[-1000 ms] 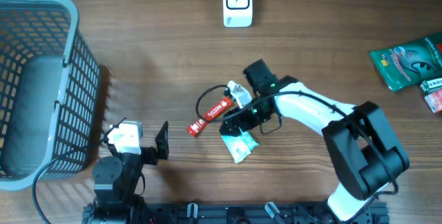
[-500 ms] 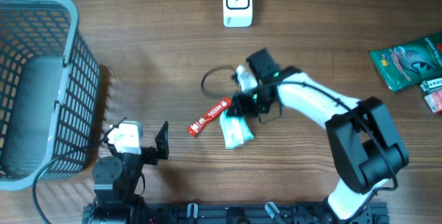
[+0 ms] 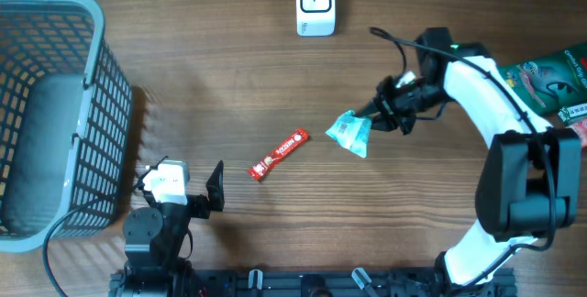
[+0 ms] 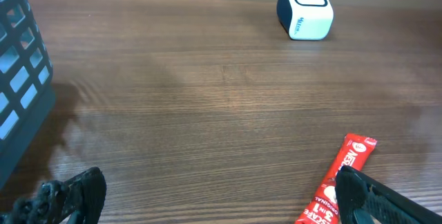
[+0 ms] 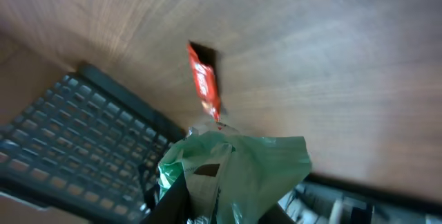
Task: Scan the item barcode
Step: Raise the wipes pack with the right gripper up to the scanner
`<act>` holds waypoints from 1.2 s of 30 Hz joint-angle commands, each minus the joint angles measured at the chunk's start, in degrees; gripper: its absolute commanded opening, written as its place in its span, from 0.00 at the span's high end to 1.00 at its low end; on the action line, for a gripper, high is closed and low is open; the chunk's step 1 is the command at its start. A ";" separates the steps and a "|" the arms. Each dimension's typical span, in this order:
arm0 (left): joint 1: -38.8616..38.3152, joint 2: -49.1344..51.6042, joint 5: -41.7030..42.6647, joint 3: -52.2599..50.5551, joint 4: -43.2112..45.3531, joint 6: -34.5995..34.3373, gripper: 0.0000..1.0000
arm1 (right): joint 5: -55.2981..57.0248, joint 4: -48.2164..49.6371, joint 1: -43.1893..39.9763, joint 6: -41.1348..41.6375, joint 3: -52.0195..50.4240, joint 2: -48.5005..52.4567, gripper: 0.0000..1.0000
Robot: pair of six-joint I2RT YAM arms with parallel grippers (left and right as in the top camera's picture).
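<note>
- Green packet (image 3: 350,133): pinched at its crumpled top by the right gripper (image 3: 371,119), whose fingers are closed on the plastic. It is held off the wood, a little right of the table's (image 3: 183,77) middle, about midway between the near and far edges. In the right wrist view the packet fills the lower part of the picture.
- Left gripper (image 4: 221,207): low at the near edge, left of centre. Its jaws are spread wide and hold nothing.
- Red stick sachet (image 3: 280,154): flat on the table and lying at a slant, near the middle, just to the right of the left gripper and to the left of the packet. It touches neither.
- Grey-blue plastic basket (image 3: 92,22): takes up the left edge, from the near side to the far left corner.
- Green snack bag (image 3: 541,77) and a pink packet (image 3: 576,132): at the right edge, beyond the right arm.
- White barcode scanner (image 3: 315,4): stands at the middle of the far edge, well apart from the held packet.
</note>
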 commanded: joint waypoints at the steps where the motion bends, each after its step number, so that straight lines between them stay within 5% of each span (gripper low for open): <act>1: -0.11 -0.26 0.87 0.04 -0.09 0.87 0.00 | -3.19 -4.74 -2.08 -0.39 1.01 -2.12 0.95; 7: -0.11 -0.26 0.87 0.04 -0.09 0.87 0.00 | 1.18 -7.58 -3.13 -1.73 1.01 -13.44 0.96; 12: -0.11 -0.26 0.85 0.04 -0.09 0.87 0.00 | 22.82 -6.32 -3.08 1.70 1.01 -28.59 0.96; 18: -0.11 -0.26 0.87 0.04 -0.09 0.87 0.00 | 43.80 12.31 1.31 1.25 0.98 -42.73 0.96; 21: -0.11 -0.26 0.85 0.04 -0.09 0.87 0.00 | 45.51 26.58 4.07 -11.96 0.98 -42.71 0.95; 25: -0.11 -0.24 0.87 0.04 -0.09 0.87 0.00 | 32.83 42.16 7.04 -33.42 0.98 -42.07 0.95; 30: -0.11 -0.20 0.87 0.04 -0.09 0.87 0.00 | 56.08 59.91 15.65 -48.48 0.98 -39.47 0.95; 36: -0.11 -0.20 0.87 0.04 -0.09 0.87 0.00 | 71.30 77.37 22.99 -58.75 0.98 -21.75 0.95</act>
